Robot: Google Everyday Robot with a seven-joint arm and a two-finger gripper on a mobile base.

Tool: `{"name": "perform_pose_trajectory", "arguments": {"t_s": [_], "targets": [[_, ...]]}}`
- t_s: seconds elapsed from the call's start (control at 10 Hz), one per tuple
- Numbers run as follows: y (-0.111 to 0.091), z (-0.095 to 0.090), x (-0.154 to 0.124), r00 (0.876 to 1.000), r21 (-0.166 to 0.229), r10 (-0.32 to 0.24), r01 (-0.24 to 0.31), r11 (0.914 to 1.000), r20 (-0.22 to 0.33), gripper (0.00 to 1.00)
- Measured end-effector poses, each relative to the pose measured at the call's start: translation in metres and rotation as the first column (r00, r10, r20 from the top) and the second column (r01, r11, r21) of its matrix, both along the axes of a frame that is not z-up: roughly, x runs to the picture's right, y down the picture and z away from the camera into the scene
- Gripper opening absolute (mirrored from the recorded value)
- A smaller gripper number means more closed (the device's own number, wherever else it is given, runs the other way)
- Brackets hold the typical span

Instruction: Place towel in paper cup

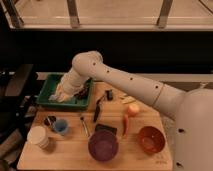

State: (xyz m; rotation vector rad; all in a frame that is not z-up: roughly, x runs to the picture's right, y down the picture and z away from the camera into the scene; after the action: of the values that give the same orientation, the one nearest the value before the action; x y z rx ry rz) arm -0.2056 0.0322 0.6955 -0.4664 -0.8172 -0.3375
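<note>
My gripper [61,93] hangs at the end of the white forearm, high over the left part of the green tray [48,102]. A pale, whitish bundle that looks like the towel [58,96] shows right at the gripper, against the tray. I cannot tell whether it is held or only lying there. The white paper cup [39,136] stands upright at the front left corner of the wooden board, well in front of the gripper and apart from it.
On the wooden board [70,157] are a small blue cup [61,126], a purple bowl [103,145], an orange bowl [151,140], a carrot [126,125], a round fruit [132,109] and several dark utensils [97,111]. A dark chair stands to the left.
</note>
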Motion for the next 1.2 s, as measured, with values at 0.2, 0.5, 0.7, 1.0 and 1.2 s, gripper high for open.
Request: {"name": "perform_pose_trajectory", "arguments": {"t_s": [0.2, 0.5, 0.7, 1.0, 1.2], "targets": [[0.0, 0.0, 0.001, 1.0, 0.0, 0.002, -0.002, 1.0, -0.002, 0.0], [0.008, -0.004, -0.009, 0.999, -0.001, -0.051, 0.051, 0.9987, 0.011, 0.0], [0.029, -0.019, -0.035, 0.994, 0.006, -0.101, 0.101, 0.9949, 0.041, 0.0], [0.064, -0.043, -0.081, 0.981, 0.027, -0.161, 0.159, 0.987, 0.106, 0.0], [0.08, -0.046, -0.104, 0.969, 0.034, -0.194, 0.191, 0.9811, 0.154, 0.0]]}}
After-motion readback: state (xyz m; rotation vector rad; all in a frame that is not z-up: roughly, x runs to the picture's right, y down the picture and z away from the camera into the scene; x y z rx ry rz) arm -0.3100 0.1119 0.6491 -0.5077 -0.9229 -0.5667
